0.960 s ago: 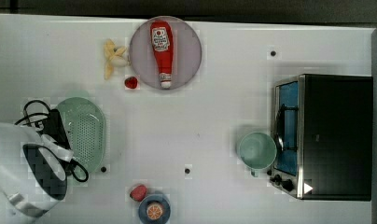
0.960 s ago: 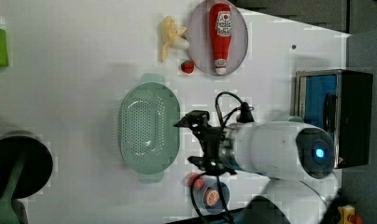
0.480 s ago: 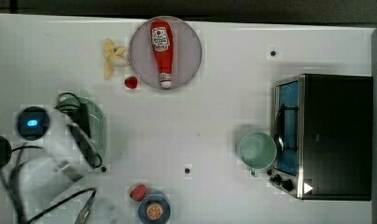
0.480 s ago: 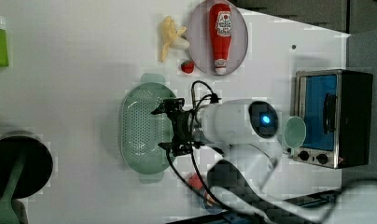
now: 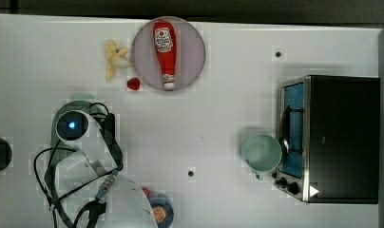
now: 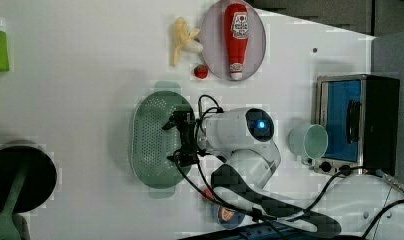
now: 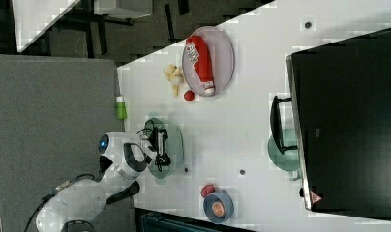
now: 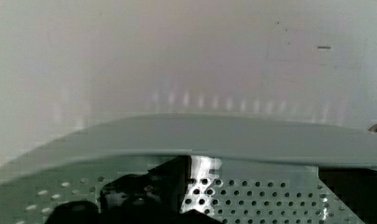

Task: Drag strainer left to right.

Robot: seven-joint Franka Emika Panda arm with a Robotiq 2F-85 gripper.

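The strainer (image 6: 152, 142) is a pale green oblong colander with fine holes, lying on the white table at the left view's centre-left. My gripper (image 6: 171, 141) is lowered open inside the strainer's inner edge, near the left view's middle, its two dark fingers spread along the rim. In the top view my arm covers most of the strainer (image 5: 80, 98), leaving one rounded end showing. In the right view the gripper (image 7: 161, 144) is down in the strainer (image 7: 177, 145). The wrist view looks down on the strainer's rim (image 8: 200, 135) and perforated floor.
A ketchup bottle (image 5: 165, 45) lies on a round plate (image 5: 194, 52), with a banana (image 5: 115, 58) and a strawberry (image 5: 133, 83) beside it. A mint cup (image 5: 261, 153) stands by the toaster oven (image 5: 340, 137). A blue bowl (image 5: 160, 211) sits near the arm's base.
My arm has come down over the strainer. The gripper moved toward the left view's left and now has its fingers down inside the strainer, still open. The strainer has not moved.
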